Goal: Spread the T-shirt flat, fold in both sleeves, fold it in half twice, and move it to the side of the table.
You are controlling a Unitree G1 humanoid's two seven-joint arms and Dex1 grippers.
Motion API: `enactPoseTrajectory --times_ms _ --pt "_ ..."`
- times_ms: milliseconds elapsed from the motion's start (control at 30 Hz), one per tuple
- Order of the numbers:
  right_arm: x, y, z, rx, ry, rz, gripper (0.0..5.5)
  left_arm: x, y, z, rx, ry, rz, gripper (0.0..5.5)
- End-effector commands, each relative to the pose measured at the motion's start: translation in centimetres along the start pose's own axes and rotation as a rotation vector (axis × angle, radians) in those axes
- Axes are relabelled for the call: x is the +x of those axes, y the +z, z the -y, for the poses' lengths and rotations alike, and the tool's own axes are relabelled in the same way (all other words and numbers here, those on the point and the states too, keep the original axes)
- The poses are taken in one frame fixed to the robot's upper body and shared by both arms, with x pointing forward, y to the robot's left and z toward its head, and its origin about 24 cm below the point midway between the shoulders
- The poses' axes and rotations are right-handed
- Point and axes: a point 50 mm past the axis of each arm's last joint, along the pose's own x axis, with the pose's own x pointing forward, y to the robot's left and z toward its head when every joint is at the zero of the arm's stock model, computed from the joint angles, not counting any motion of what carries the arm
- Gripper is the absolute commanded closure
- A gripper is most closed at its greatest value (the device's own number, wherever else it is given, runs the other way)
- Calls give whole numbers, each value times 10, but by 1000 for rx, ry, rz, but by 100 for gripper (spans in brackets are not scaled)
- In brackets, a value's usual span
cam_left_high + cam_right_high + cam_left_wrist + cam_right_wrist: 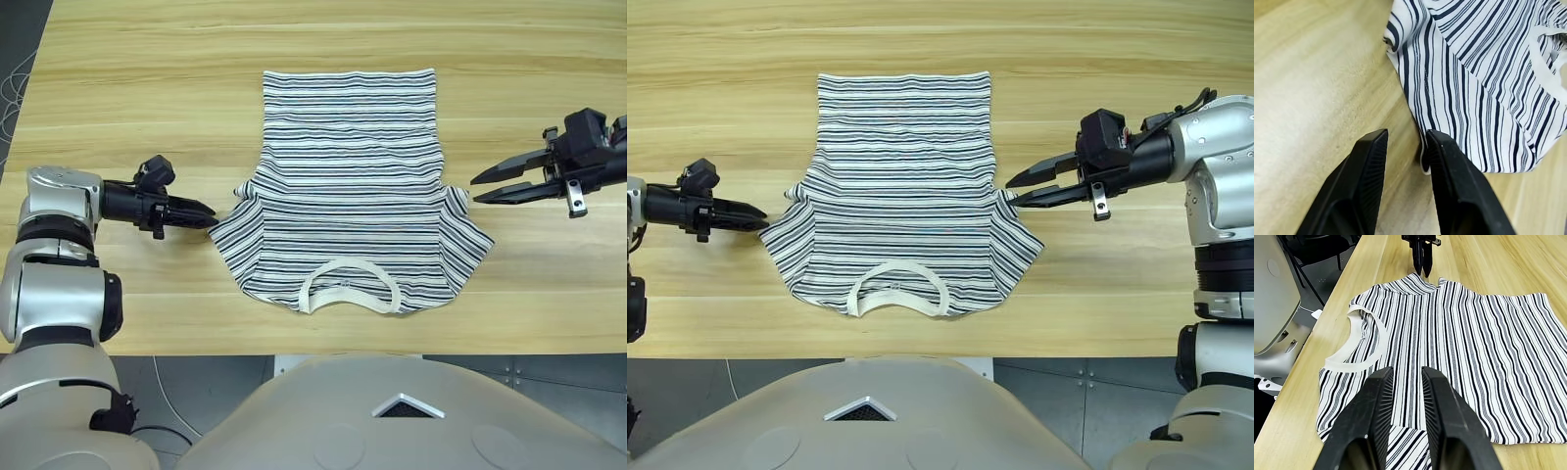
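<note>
A black-and-white striped T-shirt [348, 186] lies on the wooden table [137, 98], its white collar [350, 286] toward the front edge and its hem at the far side. Both sleeves are bunched close to the body. My left gripper [208, 221] rests low at the left sleeve's outer edge. In the left wrist view its fingers [1406, 134] stand apart, the sleeve hem [1422, 161] just beside one finger. My right gripper [480, 189] hovers open at the right sleeve's tip. The right wrist view puts striped cloth [1459, 352] below its spread fingers [1406, 369].
Bare wood runs to the left, right and far side of the shirt. The table's front edge [196, 352] lies just below the collar, with grey floor beyond it. The left table end [29, 98] drops off beside my left arm.
</note>
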Motion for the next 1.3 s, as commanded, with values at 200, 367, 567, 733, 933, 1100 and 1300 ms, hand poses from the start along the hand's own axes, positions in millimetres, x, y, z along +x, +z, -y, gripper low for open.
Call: enactPoseTrajectory --times_ms 200,367,567,733,933,1100,1300 --pt "0 2 -2 -6 -24 -47 442 13 -24 7 -101 -68 -102 399" --pt "1 2 0 -10 -23 -56 442 14 -31 12 -103 -96 -151 399" --pt "4 1 0 -14 -22 -59 442 14 -38 15 -103 -119 -207 418" --pt "6 -1 0 -11 -17 -62 442 17 -36 17 -105 -136 -206 519" --pt "6 -3 -1 -11 -17 -62 442 19 -29 18 -97 -150 -183 538" --pt "6 -4 -1 -13 -19 -65 442 17 -15 18 -60 -151 -140 538" --pt "8 -4 -1 -18 -14 -67 442 6 17 21 -19 -160 -17 538"
